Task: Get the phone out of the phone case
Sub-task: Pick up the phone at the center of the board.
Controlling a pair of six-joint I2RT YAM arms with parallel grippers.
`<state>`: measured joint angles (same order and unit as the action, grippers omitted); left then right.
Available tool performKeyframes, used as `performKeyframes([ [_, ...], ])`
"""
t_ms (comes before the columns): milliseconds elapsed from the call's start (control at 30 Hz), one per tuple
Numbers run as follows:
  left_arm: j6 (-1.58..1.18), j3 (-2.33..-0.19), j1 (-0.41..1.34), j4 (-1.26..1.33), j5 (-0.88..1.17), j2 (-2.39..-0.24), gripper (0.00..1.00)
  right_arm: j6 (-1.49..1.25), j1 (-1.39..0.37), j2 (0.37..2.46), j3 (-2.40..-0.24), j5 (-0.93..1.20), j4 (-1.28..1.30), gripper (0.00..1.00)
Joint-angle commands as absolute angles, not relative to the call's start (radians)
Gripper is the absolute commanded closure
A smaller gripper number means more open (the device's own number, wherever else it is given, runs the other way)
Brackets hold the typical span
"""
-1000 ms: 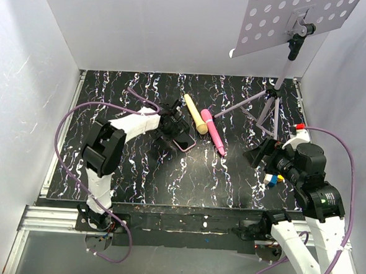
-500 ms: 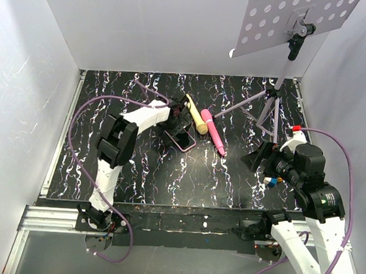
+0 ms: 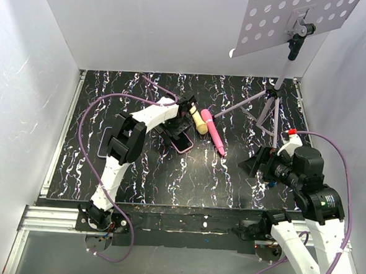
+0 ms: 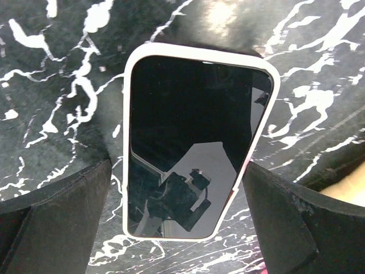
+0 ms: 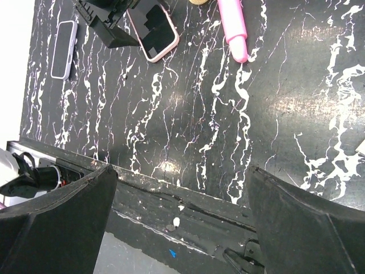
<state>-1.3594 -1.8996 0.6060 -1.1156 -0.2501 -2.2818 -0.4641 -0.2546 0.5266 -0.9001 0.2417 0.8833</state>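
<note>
The left hand (image 4: 177, 168), spread wide, hovered over the phone (image 4: 188, 131), which lay screen-up in the phone case (image 4: 126, 148) on the desk (image 3: 217, 182). The right hand (image 5: 182, 177), also spread, hung at 4 o'clock. This was likely the approach step; next, pin the case and pry a corner.

phone (image 4: 188, 131): glossy black screen, smooth like glass, with clear reflections
phone case (image 4: 126, 171): pale matt rim, smooth, looks like soft plastic or rubber
table (image 4: 51, 85): black with white marble veins, smooth, a little shiny under the light
left gripper fingers (image 4: 57, 222): matt black plastic, slightly rough at the edges
pink stick (image 5: 234, 25): smooth plastic, soft sheen
perforated plate (image 3: 273, 32): matt grey, looks like metal
rail (image 3: 47, 219): bare brushed metal
</note>
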Motion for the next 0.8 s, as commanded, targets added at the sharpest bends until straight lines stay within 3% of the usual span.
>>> performKeyframes([
  [0,-1.468,-1.916,0.623,-1.319,-0.331,-2.341,0.02,-0.437,-0.250,0.525,-0.925,0.252,0.890,0.00],
  [67,-1.499,-1.911,0.629,-1.374,-0.356,-2.362,0.02,-0.439,-0.250,0.534,-0.931,0.255,0.891,0.00],
  [267,-1.422,-1.695,0.629,-1.186,-0.324,-2.295,0.17,-0.431,-0.250,0.561,-0.954,0.230,0.905,0.00],
  [500,-1.217,-1.501,0.629,-1.004,-0.382,-2.099,0.53,-0.433,-0.250,0.618,-0.954,0.262,0.905,0.00],
  [667,-1.091,-1.366,0.629,-0.885,-0.332,-1.900,0.69,-0.425,-0.252,0.684,-0.911,0.310,0.871,0.00],
  [700,-1.053,-1.336,0.629,-0.850,-0.304,-1.854,0.78,-0.426,-0.252,0.698,-0.902,0.319,0.864,0.00],
  [767,-1.003,-1.283,0.629,-0.775,-0.249,-1.771,0.82,-0.423,-0.252,0.736,-0.897,0.334,0.864,0.00],
])
